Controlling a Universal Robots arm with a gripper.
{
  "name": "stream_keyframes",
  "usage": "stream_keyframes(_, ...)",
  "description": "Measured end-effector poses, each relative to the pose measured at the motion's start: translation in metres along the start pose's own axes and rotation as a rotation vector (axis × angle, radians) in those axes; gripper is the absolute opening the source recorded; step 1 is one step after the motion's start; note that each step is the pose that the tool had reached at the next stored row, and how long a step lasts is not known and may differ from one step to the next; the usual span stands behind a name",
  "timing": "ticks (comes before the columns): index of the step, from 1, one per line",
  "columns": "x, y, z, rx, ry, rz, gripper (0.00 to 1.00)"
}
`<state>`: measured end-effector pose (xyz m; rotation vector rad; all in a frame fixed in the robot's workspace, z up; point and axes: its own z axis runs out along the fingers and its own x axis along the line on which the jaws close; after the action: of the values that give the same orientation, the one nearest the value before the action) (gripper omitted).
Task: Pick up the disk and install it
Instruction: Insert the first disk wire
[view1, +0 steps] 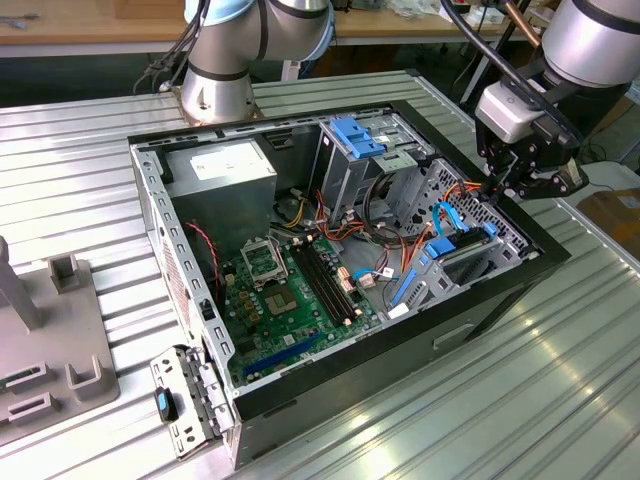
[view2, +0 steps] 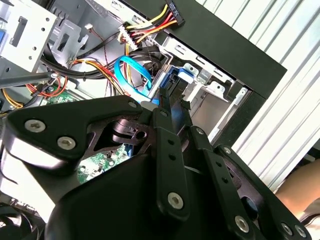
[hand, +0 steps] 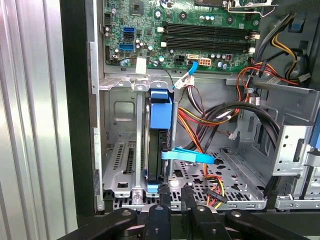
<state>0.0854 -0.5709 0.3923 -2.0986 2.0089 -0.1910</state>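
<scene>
Disk (hand: 160, 145) is standing on edge in the grey drive bay (hand: 120, 150) at a corner of the black case (hand: 75, 100), its blue carrier rail facing outward in the first wrist view. The gripper (hand: 175, 195) is hovering just beside the disk's outer edge, fingers drawn close together and seemingly gripping nothing. Seating appears to be the step in hand. Doing it well is probably coming down to pressing squarely along the bay's guides, without tilting, while keeping clear of the blue data cable (hand: 192, 156) and the coloured power wires (hand: 200, 117) running just beside it.
</scene>
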Motion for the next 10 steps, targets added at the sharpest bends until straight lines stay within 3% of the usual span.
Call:
stream_keyframes(2, 0.0001, -0.0013, 0.0003, -0.0109, 0.0031, 0.000, 0.24)
stream_keyframes(4, 0.0002, -0.0052, 0.0014, -0.0519, 0.0042, 0.003, 0.24)
stream_keyframes(8, 0.0002, -0.0089, 0.0023, -0.1000, 0.0053, 0.010, 0.24)
stream_keyframes(10, 0.0002, -0.0096, 0.0026, -0.1484, 0.0057, 0.019, 0.24)
